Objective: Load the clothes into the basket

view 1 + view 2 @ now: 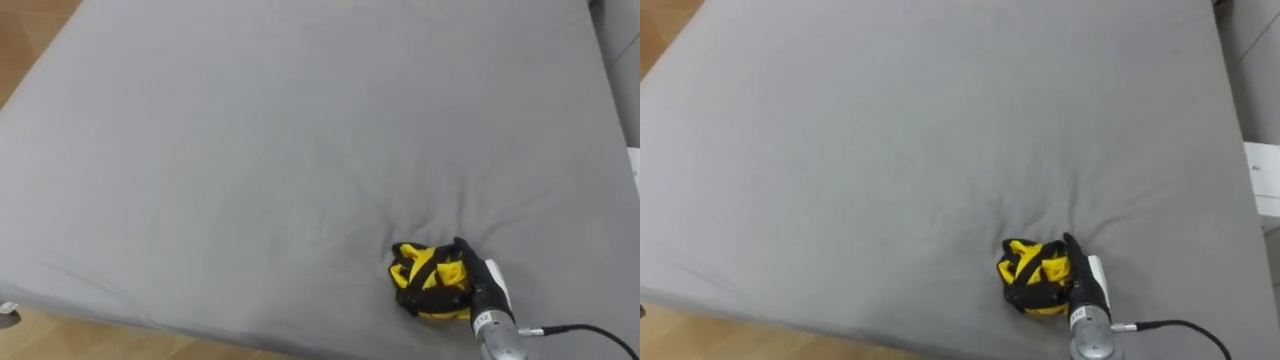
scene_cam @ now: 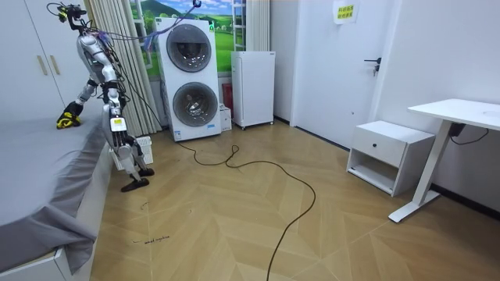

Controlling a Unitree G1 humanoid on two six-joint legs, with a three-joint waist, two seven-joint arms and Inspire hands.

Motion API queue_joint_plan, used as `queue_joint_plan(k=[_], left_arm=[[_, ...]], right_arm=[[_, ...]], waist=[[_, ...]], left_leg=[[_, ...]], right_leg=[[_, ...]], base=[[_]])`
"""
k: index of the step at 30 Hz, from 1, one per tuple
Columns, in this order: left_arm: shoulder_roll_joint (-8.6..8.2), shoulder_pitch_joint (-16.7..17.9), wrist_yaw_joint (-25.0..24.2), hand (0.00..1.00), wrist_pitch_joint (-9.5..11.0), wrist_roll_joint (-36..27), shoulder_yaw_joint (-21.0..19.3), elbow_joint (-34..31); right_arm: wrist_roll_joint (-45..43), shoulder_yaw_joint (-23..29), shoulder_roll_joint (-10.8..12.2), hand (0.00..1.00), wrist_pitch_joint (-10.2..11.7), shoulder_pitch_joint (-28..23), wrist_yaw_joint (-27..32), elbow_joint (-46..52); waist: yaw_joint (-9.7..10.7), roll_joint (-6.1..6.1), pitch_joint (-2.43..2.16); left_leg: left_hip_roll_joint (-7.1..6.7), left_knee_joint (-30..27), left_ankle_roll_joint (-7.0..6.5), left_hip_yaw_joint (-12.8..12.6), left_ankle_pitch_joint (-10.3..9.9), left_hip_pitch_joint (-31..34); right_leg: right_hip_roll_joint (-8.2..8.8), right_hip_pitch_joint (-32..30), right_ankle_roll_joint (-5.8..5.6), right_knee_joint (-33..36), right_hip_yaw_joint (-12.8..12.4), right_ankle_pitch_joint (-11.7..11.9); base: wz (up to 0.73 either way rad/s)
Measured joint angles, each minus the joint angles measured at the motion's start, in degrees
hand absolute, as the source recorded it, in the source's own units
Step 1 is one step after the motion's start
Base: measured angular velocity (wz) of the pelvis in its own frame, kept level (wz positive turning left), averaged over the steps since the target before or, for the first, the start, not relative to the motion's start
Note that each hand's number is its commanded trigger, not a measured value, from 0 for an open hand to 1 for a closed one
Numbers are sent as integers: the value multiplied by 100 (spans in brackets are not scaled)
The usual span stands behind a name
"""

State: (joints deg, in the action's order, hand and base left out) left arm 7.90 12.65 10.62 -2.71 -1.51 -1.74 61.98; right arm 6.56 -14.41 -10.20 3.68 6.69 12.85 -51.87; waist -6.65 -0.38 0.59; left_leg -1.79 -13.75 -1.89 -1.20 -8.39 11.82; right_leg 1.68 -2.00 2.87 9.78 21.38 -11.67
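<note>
The clothes (image 1: 425, 283), one small yellow bundle crossed with black, lay in a room with a wood floor (image 2: 234, 226). In the room view a stacked washer and dryer (image 2: 190, 78) stood at 11 o'clock and a white table (image 2: 461, 117) at 3 o'clock. The robot stood bent over the bed (image 1: 250, 150) at 10 o'clock there. The bed's grey sheet was soft and creased, and we judged a careless pull would drag it up. The bundle sat at 5 o'clock on the bed, near its edge. We judged it light, limp and loose, best gathered whole from its middle. The right hand (image 1: 478, 285) lay on it, fingers (image 1: 461, 262) still open along the cloth's right side. The left hand (image 2: 115, 125) hung beside the bed's edge.
</note>
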Motion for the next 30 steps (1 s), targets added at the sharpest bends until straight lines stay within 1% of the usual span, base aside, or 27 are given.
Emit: queue_joint_plan(k=[1, 2, 4, 5, 6, 8, 11, 13, 15, 17, 19, 20, 22, 24, 28, 29, 30], left_arm=[[3, 0, 2, 0, -33, 0, 6, 10], [7, 2, 10, 0, -98, 1, 28, 16], [13, 20, 24, 0, -190, 1, 121, 27], [18, 21, 26, 0, -247, 2, 211, 27], [18, 15, 25, 0, -279, 3, 247, 8], [42, 2, 25, 0, -304, 8, 247, -20], [53, 4, 25, 0, -329, 128, 246, -14], [58, 6, 25, 0, -344, 132, 248, -39], [69, 6, 19, 0, -375, 115, 251, -182], [69, -2, 18, 0, -358, 108, 250, -316], [68, -50, 18, 0, -338, 105, 248, -361], [66, -84, 19, 0, -326, 105, 247, -361], [65, -88, 19, 0, -318, 106, 242, -406], [63, -101, 20, 0, -307, 105, 191, -471], [64, -92, 20, 0, -254, 106, 170, -471], [67, -90, 20, 0, -227, 100, 168, -470], [67, -90, 20, 0, -224, 100, 167, -480]], right_arm=[[-6, 0, -34, 100, 4, 19, -1, -85], [-9, 0, -89, 100, 6, 23, -62, -244], [-1, 5, -93, 100, 3, 12, -96, -434], [5, 5, -92, 100, 1, 11, -99, -494], [6, 6, -94, 100, 1, 10, -101, -548], [-3, 18, -90, 100, -7, -23, -106, -610], [-10, 86, -89, 100, -41, -26, -142, -621], [-5, 107, -87, 100, -84, -30, -181, -593], [-8, 171, -88, 100, -131, -55, -241, -559], [-10, 217, -83, 100, -131, -85, -276, -558], [-10, 229, -81, 100, -148, -85, -305, -560], [-10, 237, -80, 100, -188, -55, -315, -543], [-11, 294, -82, 100, -238, -82, -337, -445], [0, 344, -81, 100, -316, -111, -369, -342], [21, 489, -83, 100, -387, -244, -364, -221], [17, 516, -85, 100, -412, -257, -363, -165], [9, 592, -91, 100, -497, -289, -361, 16]], waist=[[9, 1, -3], [14, -20, -17], [15, -31, -25], [25, -37, -29], [58, -44, -34], [128, -66, -47], [143, -115, -68], [173, -119, -64], [212, -133, -50], [215, -140, -45], [213, -147, -38], [209, -149, -5], [217, -164, -6], [205, -187, 7], [221, -176, 7], [242, -174, -2], [266, -167, -7]], left_leg=[[-3, -1, -1, 4, -1, 3], [-14, -11, -2, -11, -1, 3], [-28, -78, -18, -8, -13, 8], [-72, -114, -23, -7, -16, 15], [-78, -134, -33, -15, -20, 41], [-77, -175, -45, -49, -28, 55], [-76, -167, -59, -54, -37, 52], [-81, -151, -61, -53, -38, 29], [-83, -108, -63, -50, -39, -30], [-83, -73, -65, -51, -42, -67], [-82, -58, -66, -51, -44, -86], [-84, -15, -67, -51, -43, -140], [-83, 23, -67, -68, -43, -167], [-77, 21, -69, -116, -42, -244], [-81, 94, -75, -153, -47, -443], [-80, 112, -76, -188, -46, -474], [-78, 133, -77, -208, -45, -504]], right_leg=[[1, 1, -1, -6, 2, -2], [3, 15, -5, -28, 1, -13], [2, 69, -13, -73, 26, -27], [5, 96, -20, -120, 70, -30], [11, 95, -27, -114, 103, -28], [14, 100, -44, -112, 136, -34], [38, 103, -57, -113, 113, -41], [42, 117, -59, -107, 72, -41], [39, 154, -59, -107, 14, -40], [34, 174, -60, -108, -66, -40], [31, 187, -60, -110, -83, -40], [31, 230, -61, -110, -84, -40], [35, 247, -65, -109, -98, -42], [37, 285, -68, -110, -121, -42], [49, 423, -76, -101, -147, -40], [52, 432, -76, -99, -216, -40], [54, 434, -78, -101, -290, -41]], base=[[6], [9], [11], [17], [22], [24], [5], [0], [0], [0], [0], [-3], [-6], [-11], [-6], [-16], [-19]])
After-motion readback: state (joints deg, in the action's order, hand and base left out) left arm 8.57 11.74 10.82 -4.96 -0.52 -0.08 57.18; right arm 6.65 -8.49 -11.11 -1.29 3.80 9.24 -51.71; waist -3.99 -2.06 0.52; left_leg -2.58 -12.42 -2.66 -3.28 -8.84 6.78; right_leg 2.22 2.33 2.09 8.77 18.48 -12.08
